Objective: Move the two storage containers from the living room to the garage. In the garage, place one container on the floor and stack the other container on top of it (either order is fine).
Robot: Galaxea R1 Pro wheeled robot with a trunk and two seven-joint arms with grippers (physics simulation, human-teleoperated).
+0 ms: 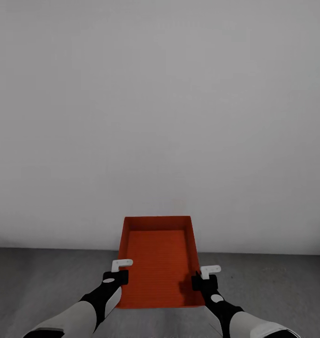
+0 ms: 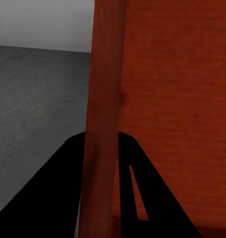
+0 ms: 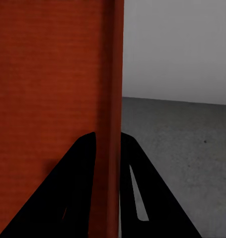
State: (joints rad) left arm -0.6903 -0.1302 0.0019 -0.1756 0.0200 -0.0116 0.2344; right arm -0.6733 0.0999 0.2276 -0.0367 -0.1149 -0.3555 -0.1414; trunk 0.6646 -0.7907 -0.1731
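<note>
An orange-red rectangular storage bin with thin low walls (image 1: 156, 258) is held out between both arms, above a dark grey rough concrete floor (image 1: 42, 277) and before a plain white-grey wall (image 1: 160, 103). Its flat ribbed bottom appears bare. The left gripper (image 1: 118, 273) is clamped on the bin's left wall, a black finger (image 2: 53, 193) on either side of it. The right gripper (image 1: 203, 278) likewise pinches the right wall. Whether a second bin nests beneath is unclear.
</note>
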